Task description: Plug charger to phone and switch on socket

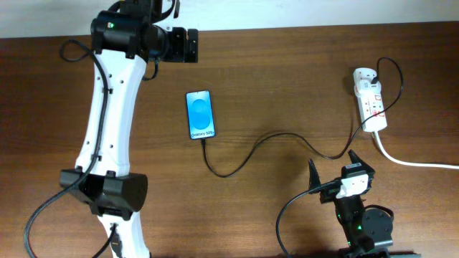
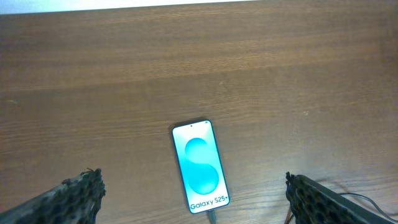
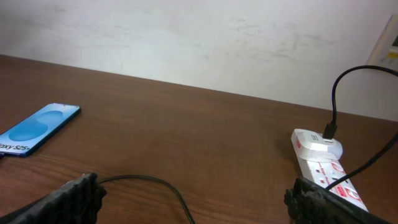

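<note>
The phone (image 1: 201, 115) lies flat mid-table, its blue screen lit. It also shows in the left wrist view (image 2: 200, 167) and the right wrist view (image 3: 38, 128). The black charger cable (image 1: 272, 137) sits plugged into the phone's bottom edge and runs right to the socket (image 1: 371, 100), a white power strip with red markings at the right, also in the right wrist view (image 3: 323, 163). My left gripper (image 2: 194, 196) is open and empty, high above the phone. My right gripper (image 1: 333, 166) is open and empty near the front edge, over the cable (image 3: 155, 183).
A thick white mains cord (image 1: 412, 161) leaves the socket toward the right edge. The left arm's white links (image 1: 107, 122) stretch along the table's left side. A pale wall stands behind the table's far edge.
</note>
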You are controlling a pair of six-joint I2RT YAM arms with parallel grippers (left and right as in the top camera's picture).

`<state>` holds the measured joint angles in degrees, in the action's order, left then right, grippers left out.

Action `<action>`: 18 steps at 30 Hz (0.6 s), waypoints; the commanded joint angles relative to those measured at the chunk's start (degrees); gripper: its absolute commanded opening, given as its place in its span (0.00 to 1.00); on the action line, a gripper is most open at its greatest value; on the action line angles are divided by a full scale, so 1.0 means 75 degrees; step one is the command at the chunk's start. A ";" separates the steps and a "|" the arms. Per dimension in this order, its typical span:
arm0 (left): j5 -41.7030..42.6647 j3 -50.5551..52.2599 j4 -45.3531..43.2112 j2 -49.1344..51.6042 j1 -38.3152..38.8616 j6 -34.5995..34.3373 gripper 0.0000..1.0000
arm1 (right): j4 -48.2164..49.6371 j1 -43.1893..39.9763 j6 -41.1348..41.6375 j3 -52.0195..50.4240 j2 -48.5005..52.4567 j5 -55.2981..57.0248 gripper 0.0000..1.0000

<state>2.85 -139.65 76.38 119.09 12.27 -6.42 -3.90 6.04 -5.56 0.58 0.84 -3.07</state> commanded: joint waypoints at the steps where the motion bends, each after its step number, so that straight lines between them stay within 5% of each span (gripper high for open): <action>1: -0.0245 0.1859 -0.1169 -0.1985 -0.0076 0.0102 0.99 | -0.0029 0.0035 0.0026 -0.0035 -0.0085 -0.0160 0.98; 8: -0.0242 1.1051 -0.6630 -0.7493 -0.0839 0.0099 0.99 | -0.0029 0.0035 0.0026 -0.0035 -0.0085 -0.0160 0.98; 18: -0.0216 1.7177 -0.9617 -1.2919 -0.1297 0.0099 0.99 | -0.0029 0.0035 0.0026 -0.0035 -0.0085 -0.0160 0.98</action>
<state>1.23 -17.39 6.50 28.80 3.27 -6.42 -3.84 6.07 -5.54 0.60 0.69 -3.75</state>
